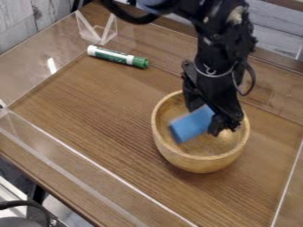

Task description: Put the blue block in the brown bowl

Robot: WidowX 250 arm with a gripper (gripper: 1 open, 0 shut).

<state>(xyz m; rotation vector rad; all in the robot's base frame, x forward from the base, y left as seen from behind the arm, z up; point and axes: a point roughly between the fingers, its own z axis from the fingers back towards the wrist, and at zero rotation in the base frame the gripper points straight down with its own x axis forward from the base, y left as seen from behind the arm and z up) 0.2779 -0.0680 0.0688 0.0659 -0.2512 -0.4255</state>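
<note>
Bowl (187,164), brown and round with a thick rim, stands on the wooden worktop (89,115) and serves as landmark for this report. Blue block (190,125) lies inside the bowl, tilted, toward the side of the interior nearer the marker; its broad face is exposed to the camera, and its far end is partly covered by the tool. Bare interior surface of the bowl shows on the near side of the block. Contents other than the block and the tool's tips: none observed.

Marker (119,57), white and green, lies on the worktop beyond the bowl and to its left as viewed, well apart from it. Dark marks run along the white barrel; they are too small to read. A clear, angular object (98,28) is located past the marker, farther from the bowl; its nature cannot be determined.

Arm (154,9), black, enters from the top edge of the view and extends above the far side of the bowl. Tool (218,122) points downward, with its lower parts within the rim, close against the block. Condition of tool: spread apart, block released. Whether a fingertip touches the block cannot be established. Black cable loops beside the tool, above the bowl's right side.
</note>
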